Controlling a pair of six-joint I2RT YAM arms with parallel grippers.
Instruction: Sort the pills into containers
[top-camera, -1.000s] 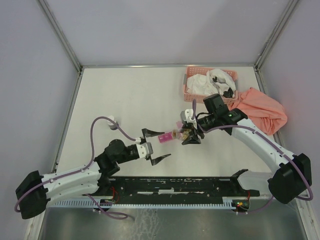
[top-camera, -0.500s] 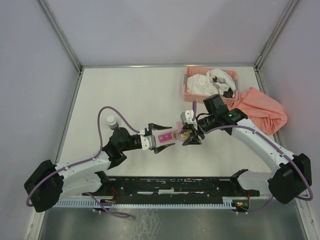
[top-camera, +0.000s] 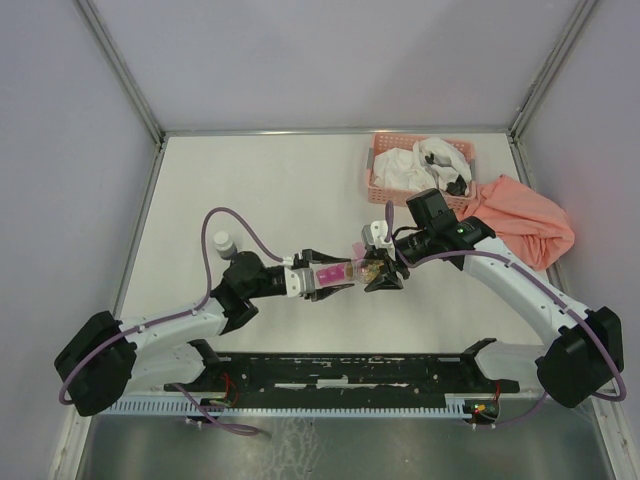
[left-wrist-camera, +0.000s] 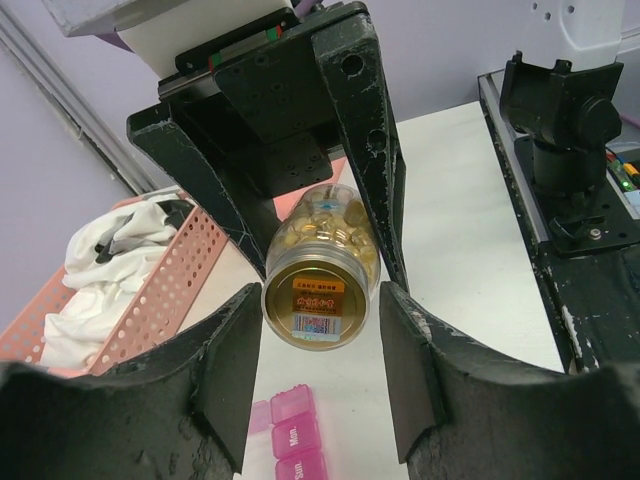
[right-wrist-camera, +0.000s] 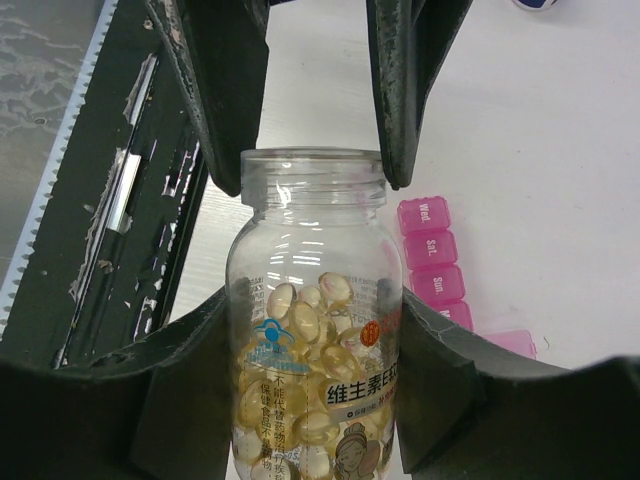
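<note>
Right gripper (right-wrist-camera: 315, 340) tight around the pill bottle (right-wrist-camera: 312, 270); left gripper (left-wrist-camera: 315, 310) narrow astride its mouth, grip unclear.

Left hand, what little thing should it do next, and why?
Probably squeeze the left hand shut on the pill bottle: its fingers sit either side of the bottle's end with slim gaps, while the right hand grips its body.

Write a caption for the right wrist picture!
Right end effector holds a clear bottle of yellow capsules near the pink pill organizer.

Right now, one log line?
right gripper: holds bottle | left gripper: flanks bottle neck, grip unclear | organizer: on table
</note>
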